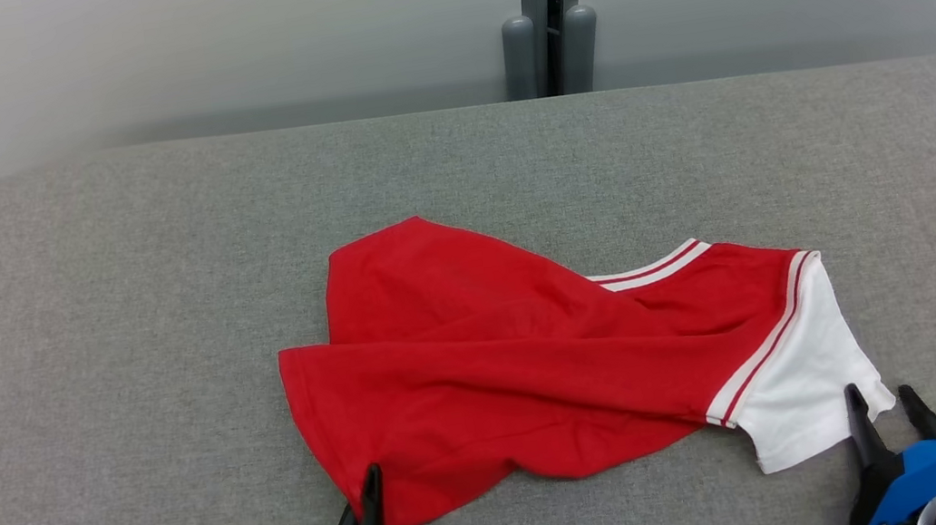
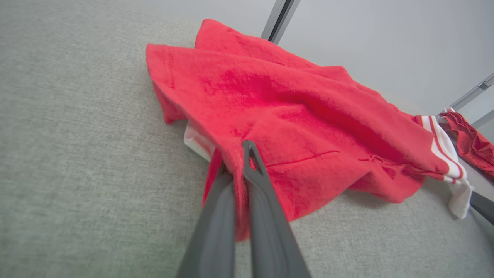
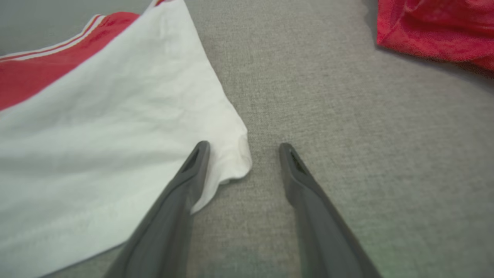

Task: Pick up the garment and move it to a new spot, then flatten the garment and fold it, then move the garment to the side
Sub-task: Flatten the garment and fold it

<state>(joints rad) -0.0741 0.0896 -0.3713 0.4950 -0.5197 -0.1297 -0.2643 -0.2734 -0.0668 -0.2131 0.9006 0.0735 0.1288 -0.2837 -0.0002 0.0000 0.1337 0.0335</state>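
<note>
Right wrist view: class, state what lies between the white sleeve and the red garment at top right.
Bare grey surface separates the white sleeve from that red garment; the right wrist view shows it.

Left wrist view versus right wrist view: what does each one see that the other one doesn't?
Left wrist view's own: the left gripper shut on the garment's red edge, and a metal post behind. Right wrist view's own: a close look at the right gripper, open, with the white sleeve's corner between its fingers. Shared: the garment, the grey table, another red cloth.
</note>
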